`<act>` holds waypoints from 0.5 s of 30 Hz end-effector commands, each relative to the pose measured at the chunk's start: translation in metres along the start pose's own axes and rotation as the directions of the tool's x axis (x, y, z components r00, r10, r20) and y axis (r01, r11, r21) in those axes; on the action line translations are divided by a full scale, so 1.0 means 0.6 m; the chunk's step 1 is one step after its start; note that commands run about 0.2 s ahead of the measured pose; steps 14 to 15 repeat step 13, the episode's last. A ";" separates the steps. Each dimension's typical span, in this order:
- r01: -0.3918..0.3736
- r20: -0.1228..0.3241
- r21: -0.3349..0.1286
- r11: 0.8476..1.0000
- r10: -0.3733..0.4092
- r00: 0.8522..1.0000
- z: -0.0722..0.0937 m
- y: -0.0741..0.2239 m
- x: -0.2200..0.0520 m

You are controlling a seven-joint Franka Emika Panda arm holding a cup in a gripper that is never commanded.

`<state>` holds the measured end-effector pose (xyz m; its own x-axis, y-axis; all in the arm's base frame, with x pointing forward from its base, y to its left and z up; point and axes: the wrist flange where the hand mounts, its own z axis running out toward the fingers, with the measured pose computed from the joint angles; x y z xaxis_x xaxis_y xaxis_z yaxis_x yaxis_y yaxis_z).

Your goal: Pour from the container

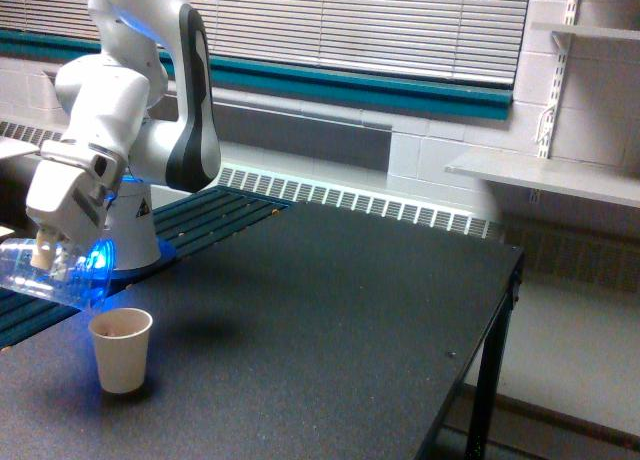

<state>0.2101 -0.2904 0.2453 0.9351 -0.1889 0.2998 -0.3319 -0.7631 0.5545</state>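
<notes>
The container [40,272], a clear plastic cup, lies tilted almost on its side at the exterior view's left, its mouth pointing down and to the right over the cream paper cup [120,349]. No bits show inside it now. My gripper [45,257] is shut on the container from above. The paper cup stands upright on the black table [330,320], with brownish contents showing at its rim. The container's mouth hangs a little above and to the left of the paper cup's rim, not touching it.
The arm's white base [135,230] stands behind the cup on a slatted dark surface [215,215]. The table's right edge runs near a metal leg [490,380]. White wall shelves [560,175] hang at the right, window blinds behind.
</notes>
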 end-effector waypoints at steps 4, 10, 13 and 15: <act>-0.011 -0.048 -0.058 0.998 0.008 0.999 -0.020 0.015 0.007; -0.047 -0.073 -0.056 0.997 0.043 0.996 -0.029 0.030 0.019; -0.074 -0.091 -0.046 0.996 0.070 0.993 -0.036 0.036 0.025; -0.074 -0.091 -0.046 0.996 0.070 0.993 -0.036 0.036 0.025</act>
